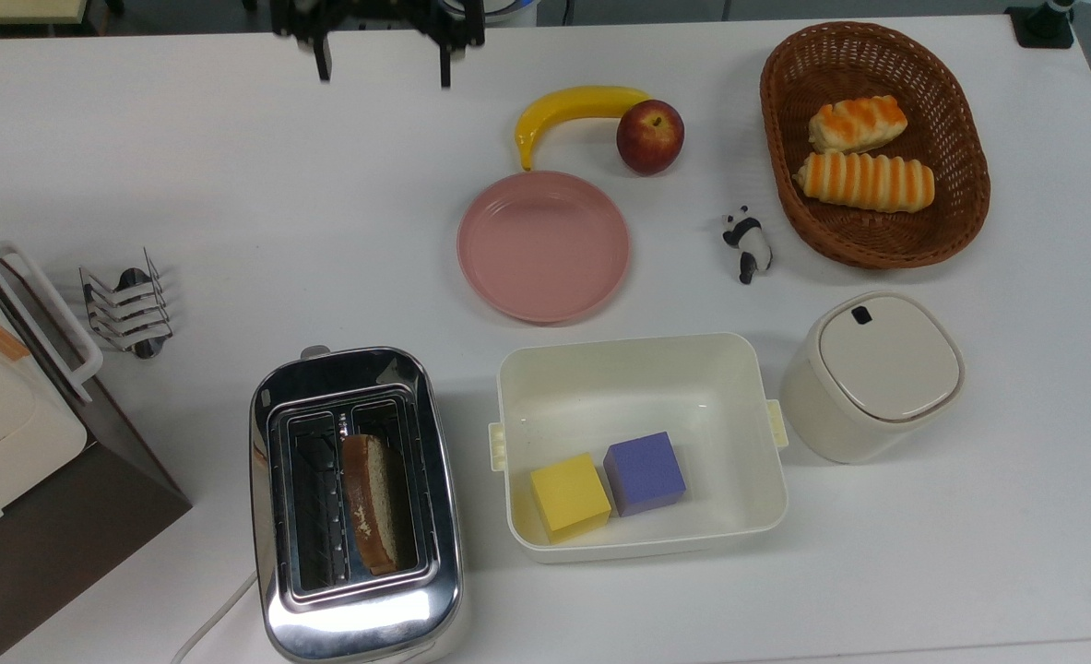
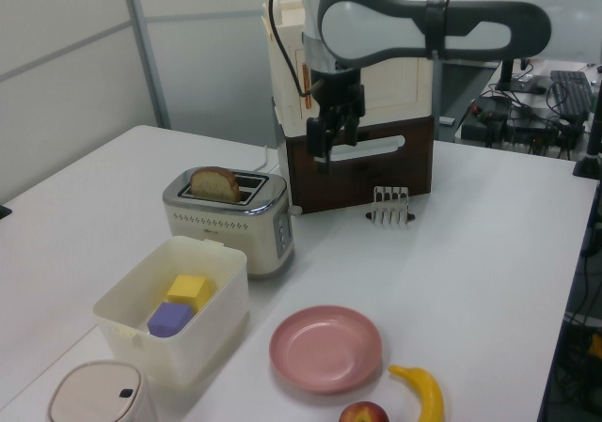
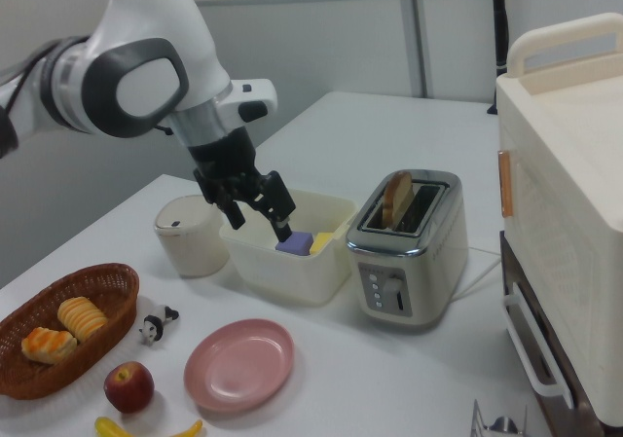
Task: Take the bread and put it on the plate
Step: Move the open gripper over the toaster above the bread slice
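Bread: the bread (image 1: 368, 503) stands on edge in one slot of the toaster (image 1: 357, 503), its rounded brown top sticking up above the chrome body in the left view and the right view.
Toaster: near the surface's bottom edge in the top view, toward the top view's left, just beside the tub (image 1: 640, 444).
Plate: the plate (image 1: 543, 245) lies flat and bare about mid-surface, between the tub and the fruit, well apart from the toaster.
Jaws: the gripper (image 1: 384, 63) hangs in the air at the top view's top edge; its two fingers (image 1: 324, 61) are spread apart with nothing between them, so the jaws are released.
Arm: in the left view the gripper (image 2: 328, 143) points down in front of the brown and cream cabinet (image 2: 362, 159), above and behind the toaster, not touching the bread.
Tub: cream, rectangular, holding a yellow cube (image 1: 569, 496) and a purple cube (image 1: 645, 472) side by side, touching.
Fruit: a banana (image 1: 571, 111) and an apple (image 1: 649, 136) lie just beyond the plate, toward the top view's top edge.
Basket: a wicker basket (image 1: 960, 218) near the top view's top right corner holds two orange-striped rolls (image 1: 863, 152).
Others: a panda figure (image 1: 747, 243) lies between plate and basket; a lidded cream bin (image 1: 870, 375) stands beside the tub; a metal toast rack (image 1: 130, 302) stands near the top view's left edge.
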You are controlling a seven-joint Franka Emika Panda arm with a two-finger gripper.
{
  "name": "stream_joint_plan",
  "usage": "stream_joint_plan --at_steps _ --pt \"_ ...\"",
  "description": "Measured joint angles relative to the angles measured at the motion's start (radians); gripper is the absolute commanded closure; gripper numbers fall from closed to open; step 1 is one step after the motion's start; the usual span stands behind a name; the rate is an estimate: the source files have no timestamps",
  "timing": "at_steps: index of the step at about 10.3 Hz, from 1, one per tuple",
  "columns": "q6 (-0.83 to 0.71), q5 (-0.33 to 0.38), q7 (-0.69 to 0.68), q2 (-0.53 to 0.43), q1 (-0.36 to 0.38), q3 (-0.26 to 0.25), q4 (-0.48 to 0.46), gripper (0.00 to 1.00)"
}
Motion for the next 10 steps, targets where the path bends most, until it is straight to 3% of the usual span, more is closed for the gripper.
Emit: stream_joint_plan --at_steps 4,8,10 --pt "0.257 0.0 0.0 0.086 -0.002 0.0 -0.002 0.0" --pt "0.57 -0.003 -0.015 0.238 -0.009 -0.009 -0.002 0.0" --pt "0.677 -0.003 -0.044 0.303 -0.025 -0.01 0.006 0.07"
